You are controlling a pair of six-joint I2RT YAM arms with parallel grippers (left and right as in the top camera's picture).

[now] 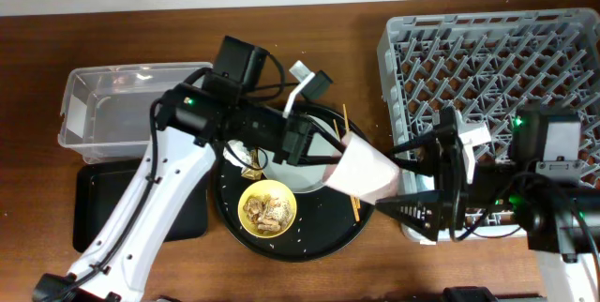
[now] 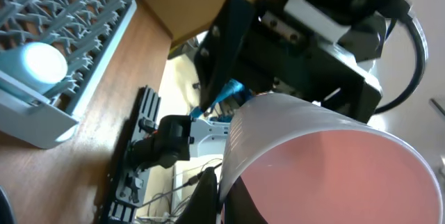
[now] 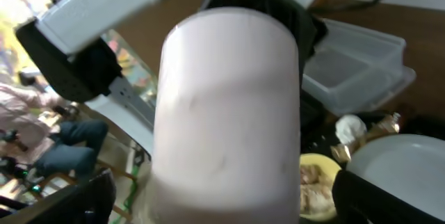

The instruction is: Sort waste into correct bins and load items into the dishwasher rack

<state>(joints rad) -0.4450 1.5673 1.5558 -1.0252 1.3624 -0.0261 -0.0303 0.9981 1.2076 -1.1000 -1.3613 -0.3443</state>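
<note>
My left gripper [image 1: 317,147] is shut on the rim of the pink cup [image 1: 361,166] and holds it on its side above the round tray's right edge. The left wrist view shows my fingers [image 2: 222,197] pinching the cup's wall [image 2: 327,168]. My right gripper [image 1: 389,180] is open, with its fingers on either side of the cup's closed end and gaps on both sides. The cup [image 3: 226,99] fills the right wrist view between those fingers [image 3: 236,206]. The grey dishwasher rack [image 1: 497,53] stands at the right. A light blue cup [image 2: 38,64] lies in the rack.
The round black tray [image 1: 314,238] holds the yellow bowl [image 1: 267,208] of food chunks, the pale plate [image 1: 302,178], chopsticks [image 1: 354,206], the tissue [image 1: 238,152] and the wrapper [image 1: 251,166]. The clear tub [image 1: 98,105] and the shallow black tray [image 1: 98,210] sit at the left.
</note>
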